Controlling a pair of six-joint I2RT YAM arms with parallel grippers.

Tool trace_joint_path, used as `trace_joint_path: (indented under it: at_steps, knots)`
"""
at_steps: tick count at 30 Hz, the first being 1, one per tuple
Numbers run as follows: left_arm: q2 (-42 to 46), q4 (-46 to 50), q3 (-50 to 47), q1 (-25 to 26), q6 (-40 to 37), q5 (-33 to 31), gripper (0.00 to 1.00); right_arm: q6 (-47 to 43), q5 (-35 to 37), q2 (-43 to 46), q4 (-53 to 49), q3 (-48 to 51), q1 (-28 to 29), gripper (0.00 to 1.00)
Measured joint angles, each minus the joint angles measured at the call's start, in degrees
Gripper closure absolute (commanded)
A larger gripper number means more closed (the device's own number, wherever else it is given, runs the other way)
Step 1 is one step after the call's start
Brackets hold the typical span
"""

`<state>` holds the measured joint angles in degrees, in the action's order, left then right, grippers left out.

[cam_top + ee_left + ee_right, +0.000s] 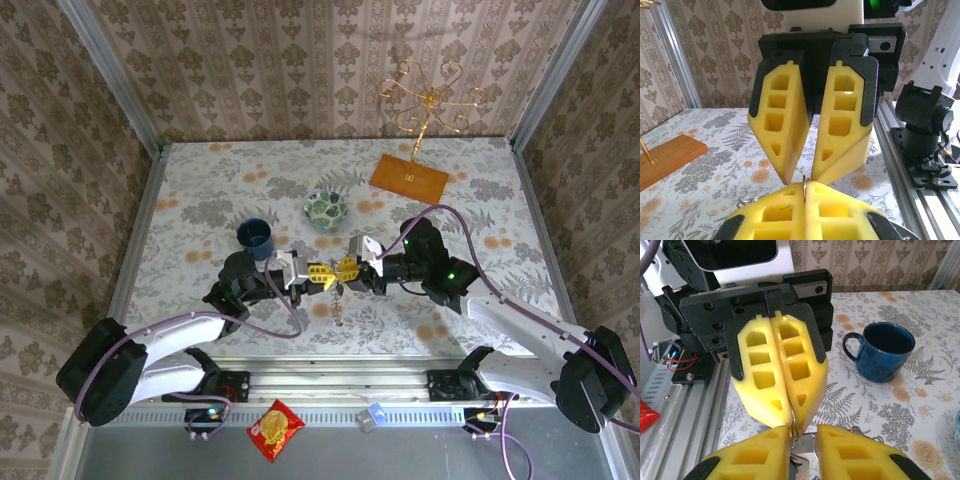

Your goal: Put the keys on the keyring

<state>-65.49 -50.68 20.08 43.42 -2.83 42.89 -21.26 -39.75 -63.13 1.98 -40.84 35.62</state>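
Left wrist view: left hand [805, 192] clamps the keyring [804, 179] edge-on; right hand [803, 435] opposite it, fingers narrowly apart, grip impossible to tell. Threading looks underway, unfinished.

The ring [804, 183] was shiny silver metal. It stood up on its edge, so it looked like a short thin line. The left gripper [790, 417] pinched it tight between its yellow tips and held it up off the table [200, 200]. From above, the ring was near the middle of the table, a bit toward 6 o'clock. The keys [338, 306] showed as a small dark shape just at 6 o'clock of the ring. Up close they were silvery, but they were too small to tell whether they hung or lay flat.
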Motion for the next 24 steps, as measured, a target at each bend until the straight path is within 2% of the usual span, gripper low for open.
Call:
trace_joint_path:
  at_steps: [12,24]
  knots:
    - [0.0,-0.02,0.0,0.0,0.0,0.17,1.0,-0.22,-0.17,-0.02,-0.94,0.02,0.0,0.81]
    - [-0.02,-0.28,0.0,-0.02,0.04,0.35,1.0,-0.2,-1.62,-1.66,-0.9,0.02,0.17,0.87]
